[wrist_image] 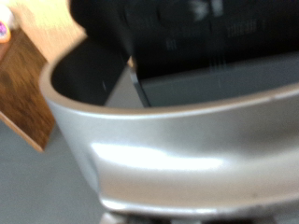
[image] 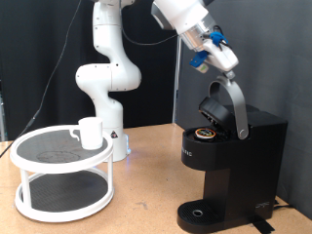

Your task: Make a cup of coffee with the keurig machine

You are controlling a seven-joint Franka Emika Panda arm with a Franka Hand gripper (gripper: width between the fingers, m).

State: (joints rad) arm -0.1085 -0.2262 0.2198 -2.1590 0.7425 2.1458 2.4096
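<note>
- Keurig, the black boxy machine, stood on the desk at the exterior view's right, with its lid swung up and open.
- Its silver handle rose in an arc from the machine's side up toward the pincer; in the wrist view that same handle filled most of the picture as a broad, blurred silver band, with the dark lid behind it.
- Arm, white and jointed, stood on its base at the back of the desk and reached across the exterior view's top toward the machine.
- Stand, white, round and two-tiered, sat at the exterior view's left, well apart from the machine.
- Pincer, with blue parts, hung at the top end of the raised handle, just above the open lid; whether its fingers were apart or together I could not tell, since neither view showed them clearly.
- Cup, white, stood upright on the stand's top tier at its right edge, far from the pincer.
- Drip tray, round and black, lay at the machine's foot with nothing resting on it.
- Pod, small and brown-topped, sat in the open chamber under the lid.
</note>
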